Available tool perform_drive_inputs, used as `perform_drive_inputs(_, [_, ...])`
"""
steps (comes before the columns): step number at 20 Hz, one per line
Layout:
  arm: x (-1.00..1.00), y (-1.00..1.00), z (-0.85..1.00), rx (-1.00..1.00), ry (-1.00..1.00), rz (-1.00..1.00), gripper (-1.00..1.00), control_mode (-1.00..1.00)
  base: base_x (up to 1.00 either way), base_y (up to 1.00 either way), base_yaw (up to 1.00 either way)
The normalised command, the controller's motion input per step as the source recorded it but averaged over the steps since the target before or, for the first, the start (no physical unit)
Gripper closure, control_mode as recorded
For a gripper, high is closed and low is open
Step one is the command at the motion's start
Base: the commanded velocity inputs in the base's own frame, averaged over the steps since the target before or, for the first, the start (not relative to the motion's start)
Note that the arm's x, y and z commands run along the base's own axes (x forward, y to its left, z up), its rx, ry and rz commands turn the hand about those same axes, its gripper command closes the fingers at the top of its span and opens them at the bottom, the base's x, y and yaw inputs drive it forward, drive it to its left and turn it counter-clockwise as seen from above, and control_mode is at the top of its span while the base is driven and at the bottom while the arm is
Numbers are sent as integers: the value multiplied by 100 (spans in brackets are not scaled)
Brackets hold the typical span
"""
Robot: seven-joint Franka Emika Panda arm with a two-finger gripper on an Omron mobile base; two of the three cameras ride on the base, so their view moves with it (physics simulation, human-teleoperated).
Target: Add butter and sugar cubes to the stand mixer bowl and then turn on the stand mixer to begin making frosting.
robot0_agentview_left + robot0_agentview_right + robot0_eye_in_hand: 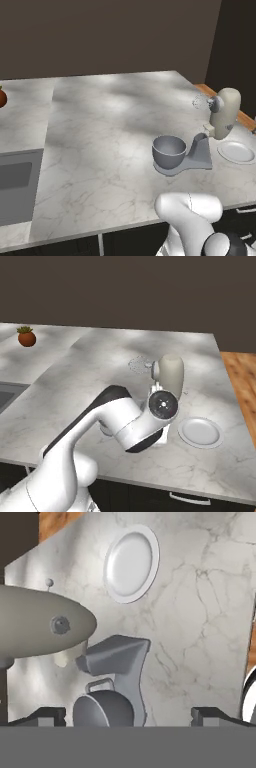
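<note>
A kitchen: a marble bench (100,130) carries a stand mixer (220,120), a plate (236,151) and a sink (15,185).

Stand mixer (167,376) base hidden behind arm, sink (15,185) cut off at edge

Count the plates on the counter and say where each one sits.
1. The white plate lies flat on the counter, just beyond the stand mixer, near the counter's right end. The arm may hide other things in the right base view.
</note>
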Motion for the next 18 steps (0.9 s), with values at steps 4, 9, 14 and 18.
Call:
perform_drive_inputs(4, [24,-58,9,14,1,-4,-100,-100,0,0,0])
perform_drive_inputs(9, [36,-44,0,15,0,-1,-100,-100,0,0,0])
perform_drive_inputs(14, [40,-6,0,23,0,-2,-100,-100,0,0,0])
perform_drive_inputs(18, [38,0,0,23,0,-6,-100,-100,0,0,0])
